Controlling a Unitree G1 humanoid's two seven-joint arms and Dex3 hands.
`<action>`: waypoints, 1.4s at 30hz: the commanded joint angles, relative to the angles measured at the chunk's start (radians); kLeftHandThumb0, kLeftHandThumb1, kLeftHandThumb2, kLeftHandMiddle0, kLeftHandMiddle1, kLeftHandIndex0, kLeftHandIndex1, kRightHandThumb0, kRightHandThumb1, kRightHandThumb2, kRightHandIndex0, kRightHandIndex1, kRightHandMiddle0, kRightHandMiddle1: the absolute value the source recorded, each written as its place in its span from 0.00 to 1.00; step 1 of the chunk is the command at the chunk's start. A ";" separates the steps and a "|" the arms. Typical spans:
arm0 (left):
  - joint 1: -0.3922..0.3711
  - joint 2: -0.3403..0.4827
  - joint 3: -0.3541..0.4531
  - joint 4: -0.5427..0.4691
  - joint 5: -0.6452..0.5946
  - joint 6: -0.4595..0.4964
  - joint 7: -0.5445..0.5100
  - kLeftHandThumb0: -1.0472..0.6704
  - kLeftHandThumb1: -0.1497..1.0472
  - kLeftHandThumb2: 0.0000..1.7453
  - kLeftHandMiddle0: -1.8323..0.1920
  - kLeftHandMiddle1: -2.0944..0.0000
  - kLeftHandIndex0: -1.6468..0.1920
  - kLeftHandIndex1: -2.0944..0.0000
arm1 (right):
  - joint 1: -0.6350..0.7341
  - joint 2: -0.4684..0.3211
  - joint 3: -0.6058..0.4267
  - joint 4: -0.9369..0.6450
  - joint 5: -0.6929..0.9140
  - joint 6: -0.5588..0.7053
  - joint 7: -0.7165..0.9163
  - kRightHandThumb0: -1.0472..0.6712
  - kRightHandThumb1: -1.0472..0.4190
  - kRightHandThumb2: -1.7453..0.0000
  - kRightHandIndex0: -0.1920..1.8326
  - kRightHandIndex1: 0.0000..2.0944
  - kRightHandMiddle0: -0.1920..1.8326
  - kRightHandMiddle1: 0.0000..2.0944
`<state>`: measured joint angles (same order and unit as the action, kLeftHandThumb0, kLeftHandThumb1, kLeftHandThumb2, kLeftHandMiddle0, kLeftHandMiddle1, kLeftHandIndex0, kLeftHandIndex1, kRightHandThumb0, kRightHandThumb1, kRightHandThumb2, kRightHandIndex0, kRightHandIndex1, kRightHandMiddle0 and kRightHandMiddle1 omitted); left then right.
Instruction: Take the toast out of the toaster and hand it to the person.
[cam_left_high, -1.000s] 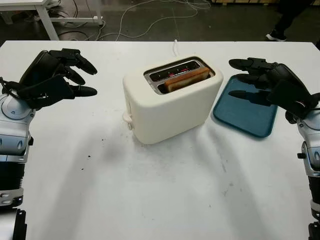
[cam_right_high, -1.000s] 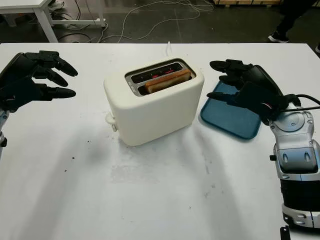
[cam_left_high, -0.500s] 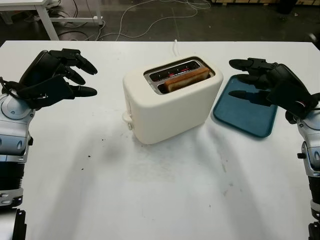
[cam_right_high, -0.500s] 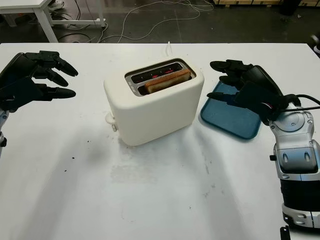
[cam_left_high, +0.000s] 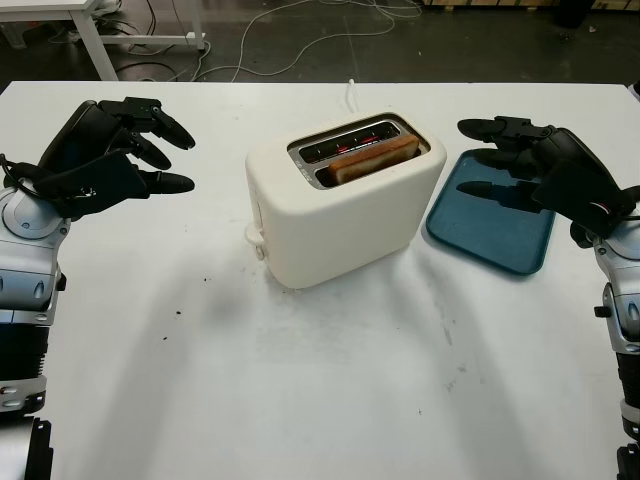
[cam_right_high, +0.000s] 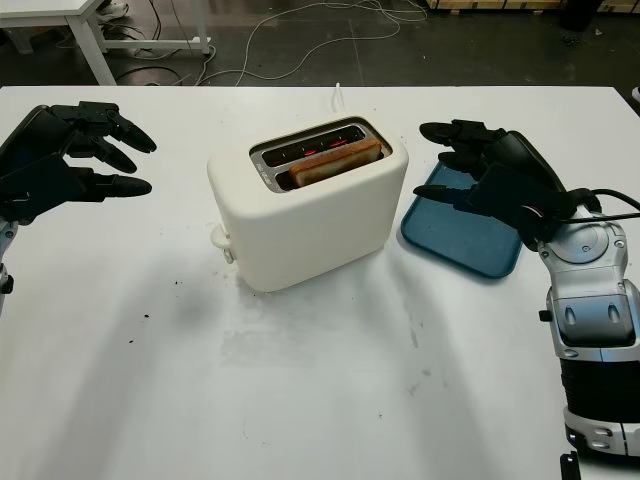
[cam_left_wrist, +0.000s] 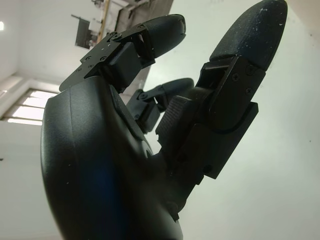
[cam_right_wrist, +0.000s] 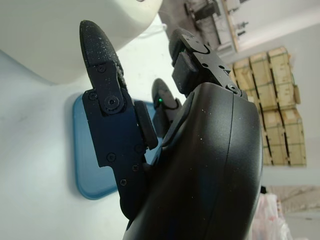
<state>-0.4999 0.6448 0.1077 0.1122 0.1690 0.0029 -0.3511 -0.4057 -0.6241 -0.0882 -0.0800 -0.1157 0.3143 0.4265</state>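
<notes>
A cream two-slot toaster (cam_left_high: 340, 205) stands in the middle of the white table (cam_left_high: 300, 380). One slice of browned toast (cam_left_high: 374, 158) sticks up from its nearer slot; the farther slot glows red inside. My left hand (cam_left_high: 110, 155) hovers open above the table, well to the left of the toaster. My right hand (cam_left_high: 530, 170) hovers open to the toaster's right, over the blue tray (cam_left_high: 492, 222). Neither hand touches the toaster or the toast. The same toaster's cream side (cam_right_wrist: 60, 35) and the tray (cam_right_wrist: 92, 150) lie beyond my right hand's fingers (cam_right_wrist: 102, 90) in the right wrist view.
The flat blue tray lies at the toaster's right with nothing on it. The toaster's white cord (cam_left_high: 351, 92) runs off the table's far edge. Cables and a white table leg (cam_left_high: 95, 45) are on the dark floor beyond.
A person's feet at the far right of the floor have gone out of view. Both hands and the toaster stay where they were.
</notes>
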 joint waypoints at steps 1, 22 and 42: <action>-0.004 0.012 0.005 -0.004 -0.004 -0.001 -0.002 0.00 0.71 0.00 0.53 0.56 0.51 0.59 | -0.005 -0.002 0.001 -0.004 0.006 0.000 0.003 0.22 0.11 1.00 0.33 0.00 0.31 0.00; -0.002 0.009 0.001 -0.024 0.003 0.027 0.003 0.00 0.70 0.00 0.53 0.57 0.51 0.60 | -0.004 -0.003 0.003 0.006 -0.004 -0.017 0.004 0.22 0.11 1.00 0.34 0.01 0.31 0.00; -0.003 0.010 0.005 -0.012 -0.006 0.016 0.001 0.00 0.71 0.00 0.53 0.57 0.50 0.61 | -0.008 0.003 0.000 0.011 0.008 -0.023 0.006 0.23 0.11 1.00 0.34 0.01 0.32 0.00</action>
<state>-0.4998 0.6447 0.1077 0.1002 0.1687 0.0244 -0.3487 -0.4062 -0.6241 -0.0853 -0.0635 -0.1231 0.3052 0.4273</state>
